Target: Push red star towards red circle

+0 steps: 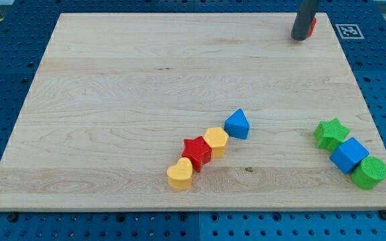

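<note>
The red star (196, 152) lies at the lower middle of the wooden board, in a diagonal row between a yellow heart (179, 175) at its lower left and a yellow hexagon (216, 141) at its upper right. The red circle (311, 26) is at the view's top right, mostly hidden behind my rod; only a red sliver shows. My tip (300, 38) rests at the top right, touching or just beside the red circle, far from the red star.
A blue triangle (237, 124) sits just up-right of the yellow hexagon. At the lower right, a green star (331, 132), a blue cube (348, 155) and a green cylinder (369, 173) form a diagonal row near the board's right edge (374, 120).
</note>
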Action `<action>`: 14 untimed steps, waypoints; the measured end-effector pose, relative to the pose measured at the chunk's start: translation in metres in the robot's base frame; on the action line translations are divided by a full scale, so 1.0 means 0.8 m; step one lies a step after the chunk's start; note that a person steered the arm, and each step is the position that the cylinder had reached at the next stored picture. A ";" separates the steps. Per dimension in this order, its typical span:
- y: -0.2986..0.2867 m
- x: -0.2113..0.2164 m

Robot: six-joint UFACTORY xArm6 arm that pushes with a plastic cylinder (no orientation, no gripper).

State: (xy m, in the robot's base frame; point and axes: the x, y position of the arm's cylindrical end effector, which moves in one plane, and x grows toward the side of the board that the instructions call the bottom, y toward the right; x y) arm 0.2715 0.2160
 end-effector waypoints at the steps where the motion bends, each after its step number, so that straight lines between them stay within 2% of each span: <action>1: -0.048 0.010; 2: -0.114 0.034; 6: -0.123 0.362; 7: -0.135 0.430; 8: -0.190 0.429; 9: -0.195 0.428; 10: -0.209 0.401; 12: -0.291 0.379; 14: -0.308 0.355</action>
State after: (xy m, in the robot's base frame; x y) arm 0.5559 -0.0304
